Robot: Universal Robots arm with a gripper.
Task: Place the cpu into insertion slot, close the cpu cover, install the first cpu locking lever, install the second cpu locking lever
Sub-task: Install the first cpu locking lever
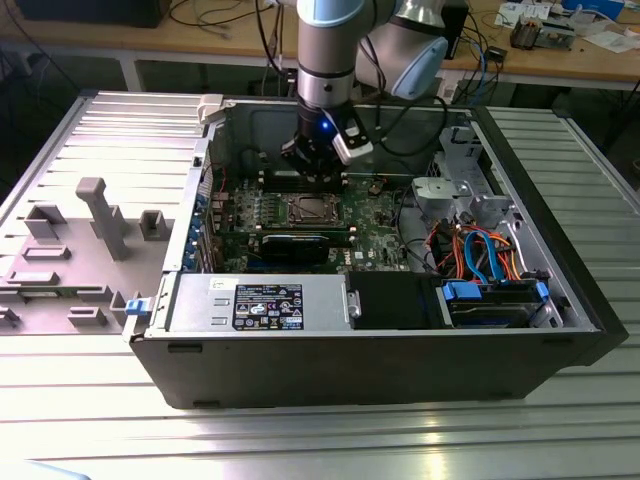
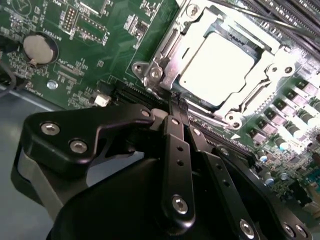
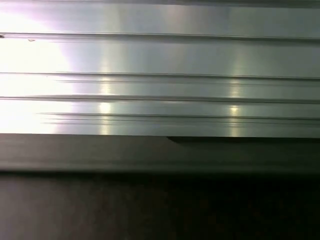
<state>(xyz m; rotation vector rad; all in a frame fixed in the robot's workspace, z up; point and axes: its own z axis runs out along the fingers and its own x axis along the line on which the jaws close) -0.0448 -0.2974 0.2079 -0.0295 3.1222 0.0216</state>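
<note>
The cpu (image 2: 220,67) lies with its silver top up in the insertion slot (image 1: 305,209) on the green board. The steel cpu cover (image 2: 169,47) lies flat around it as a frame. In the second wrist view my gripper (image 2: 176,106) is shut, its black fingers (image 2: 175,145) pressed together. Their tips sit right at the socket's edge, close to a corner screw (image 2: 156,73). A thin metal lever rod (image 2: 215,121) runs along that edge beside the tips. In the exterior view the gripper (image 1: 318,178) hangs inside the open computer case, just behind the socket.
A long black card (image 1: 295,245) lies in front of the socket, with a power supply box (image 1: 260,303) and drive bays (image 1: 495,300) nearer the case's front wall. Cables (image 1: 480,250) fill the exterior view's right. A coin battery (image 2: 39,48) sits on the board. Ribbed aluminium table (image 3: 160,75) surrounds the case.
</note>
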